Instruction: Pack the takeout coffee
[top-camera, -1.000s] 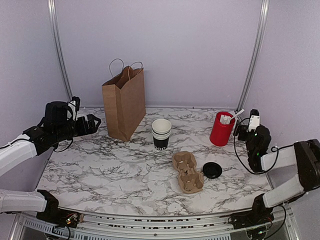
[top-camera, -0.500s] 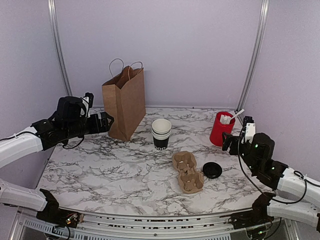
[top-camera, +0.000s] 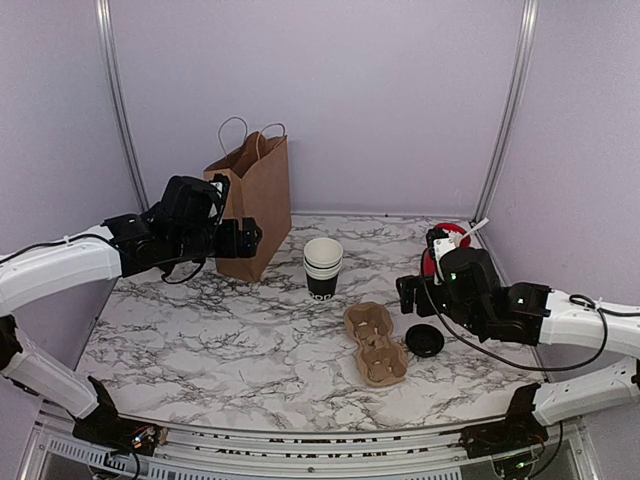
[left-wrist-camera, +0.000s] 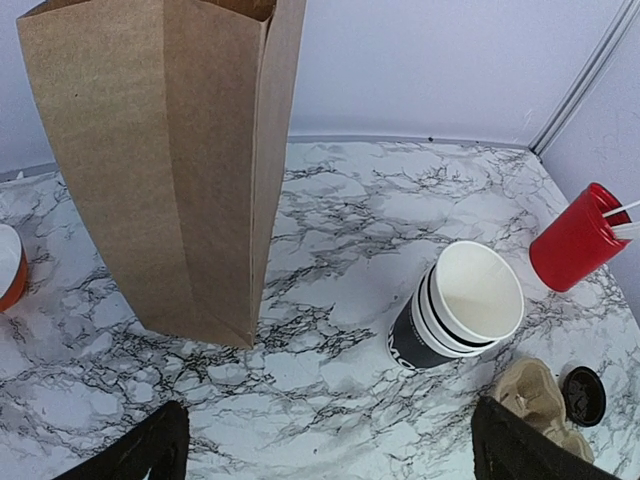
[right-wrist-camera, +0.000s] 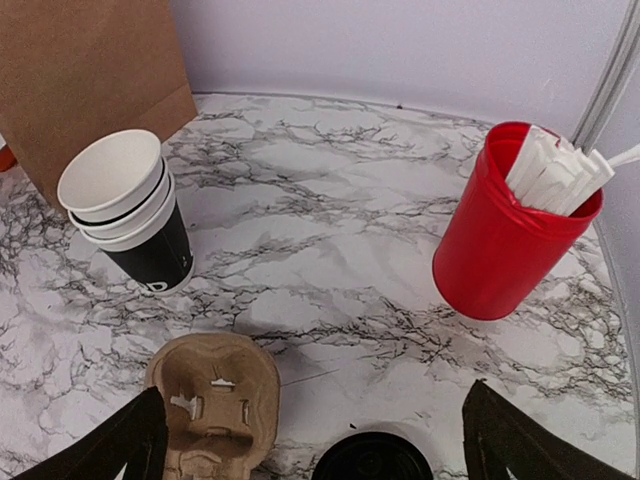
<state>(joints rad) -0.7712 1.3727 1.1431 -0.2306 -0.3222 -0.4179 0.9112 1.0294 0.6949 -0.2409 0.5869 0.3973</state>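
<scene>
Takeout coffee lid (top-camera: 424, 340), round and black, lies flat on the marble-patterned table (top-camera: 200, 330), just right of the brown pulp carrier (top-camera: 375, 343) and well apart from the stack of cups (top-camera: 322, 266). That stack, black with white rims, stands upright behind the carrier. There is white lettering near its base, too small for me to read. A brown paper bag (top-camera: 248, 205) stands at the back left and a red cup (right-wrist-camera: 505, 240) of white sticks at the back right. The left claw (top-camera: 250, 238) hovers by the bag with its fingers spread wide. The right claw (top-camera: 408, 292) is equally spread and hangs between the red cup and the lid.
</scene>
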